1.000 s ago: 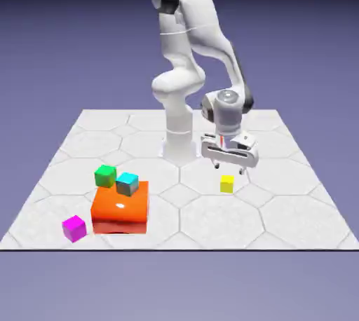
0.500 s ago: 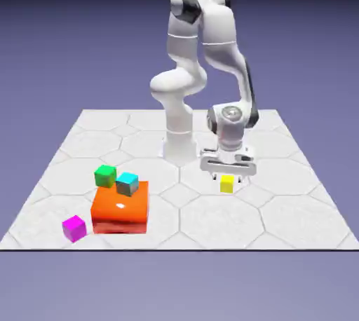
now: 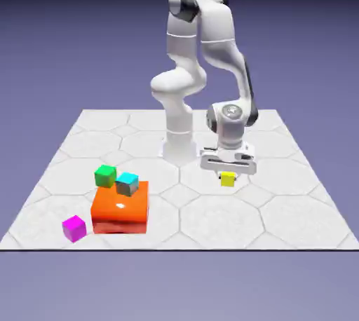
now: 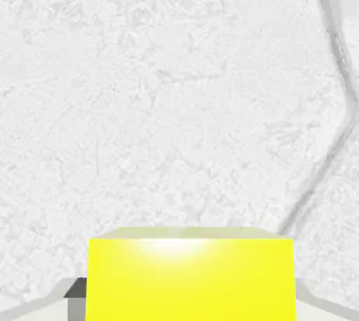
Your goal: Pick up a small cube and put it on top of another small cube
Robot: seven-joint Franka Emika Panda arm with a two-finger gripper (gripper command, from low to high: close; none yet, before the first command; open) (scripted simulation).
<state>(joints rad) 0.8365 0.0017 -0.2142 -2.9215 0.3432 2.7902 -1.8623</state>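
Yellow cube (image 3: 228, 179) pinched between the fingertips (image 3: 228, 176), at the right of the table (image 3: 217, 225). Grasping step apparently done; next, lift clear, carry level toward whichever small cube is meant as base.

Yellow cube (image 3: 228, 179), magenta cube (image 3: 74, 228), orange block (image 3: 120, 207), green cube (image 3: 106, 176)

the jaws (image 3: 228, 176) have closed on the yellow cube (image 3: 228, 180), which now sits slightly farther from the desk's (image 3: 179, 214) near edge.
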